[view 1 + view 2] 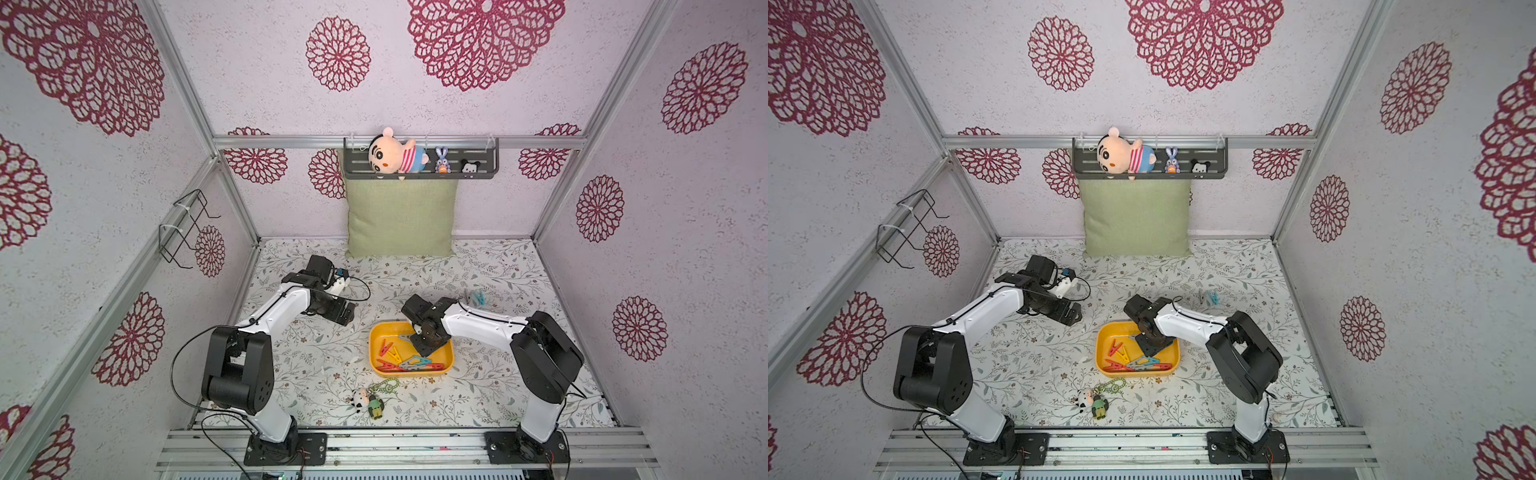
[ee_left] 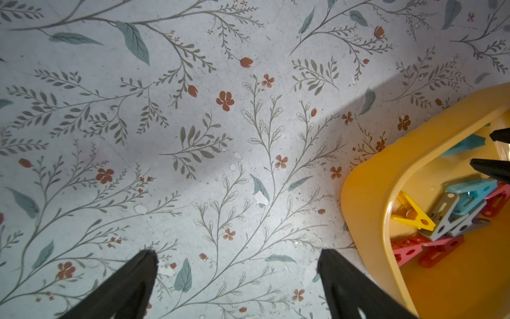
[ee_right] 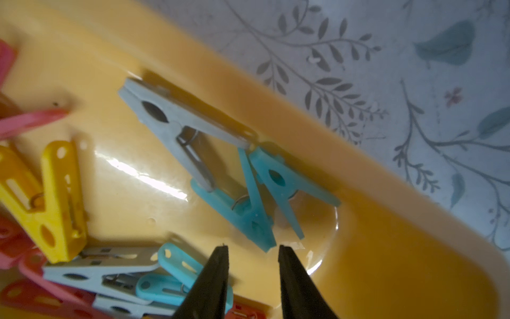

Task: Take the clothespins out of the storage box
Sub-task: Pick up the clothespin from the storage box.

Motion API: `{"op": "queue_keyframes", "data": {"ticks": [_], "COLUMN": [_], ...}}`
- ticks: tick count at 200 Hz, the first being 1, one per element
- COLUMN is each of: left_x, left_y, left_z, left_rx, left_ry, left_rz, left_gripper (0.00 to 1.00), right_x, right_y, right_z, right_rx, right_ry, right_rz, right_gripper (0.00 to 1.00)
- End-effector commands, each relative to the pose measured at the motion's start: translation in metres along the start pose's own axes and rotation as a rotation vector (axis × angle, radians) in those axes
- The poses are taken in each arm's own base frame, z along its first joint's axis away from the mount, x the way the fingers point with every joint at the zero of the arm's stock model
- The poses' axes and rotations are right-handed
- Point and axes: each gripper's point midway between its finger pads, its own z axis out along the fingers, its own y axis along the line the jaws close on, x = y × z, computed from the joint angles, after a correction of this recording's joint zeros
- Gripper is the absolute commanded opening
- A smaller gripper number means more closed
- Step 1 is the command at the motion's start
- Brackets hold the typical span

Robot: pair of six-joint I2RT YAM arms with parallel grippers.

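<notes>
In the storage box (image 3: 276,110) corner, right pincer (image 3: 252,248), narrow and empty, hovers just over a teal clothespin (image 3: 248,218) overlapping a grey clothespin (image 3: 171,121). Risk: it drags both, or slips against the wall. Left pincer (image 2: 237,254) wide, empty, over worktop (image 2: 193,138).

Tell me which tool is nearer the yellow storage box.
Right. The right tool reaches inside the storage box, just short of a teal clothespin; the left tool is outside it, over the table.
</notes>
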Motion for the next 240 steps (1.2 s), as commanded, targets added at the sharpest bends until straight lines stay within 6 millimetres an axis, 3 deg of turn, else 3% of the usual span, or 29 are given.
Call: {"op": "queue_keyframes", "data": {"ticks": [1,70,118,164,240], "left_x": [-0.001,-0.001,-0.001,-0.001,-0.001], "left_y": [-0.002,-0.001,-0.001,-0.001,0.000], "left_z": [0.001,0.002,0.001,0.002,0.002], "left_rx": [0.005,0.002,0.001,0.003,-0.003], "left_ry": [-0.003,-0.002,-0.003,-0.004,-0.003], "left_rz": [0.004,0.004,0.004,0.006,0.005], "left_gripper": [0.99,0.99,0.99,0.99,0.99], "right_x": [-0.001,0.003,0.005,-0.011,-0.017], "right_y": [0.004,0.028,0.052,0.038,0.037], "right_z": [0.004,0.007,-0.012,-0.034,-0.016], "right_rx": [-0.008,-0.092,-0.210,-0.152,-0.141], "right_ry": [-0.003,0.011,-0.010,-0.091,-0.084], "right_rz": [0.010,-0.017,-0.041,0.000,0.054], "right_gripper": [0.36,0.36,0.35,0.34,0.34]}}
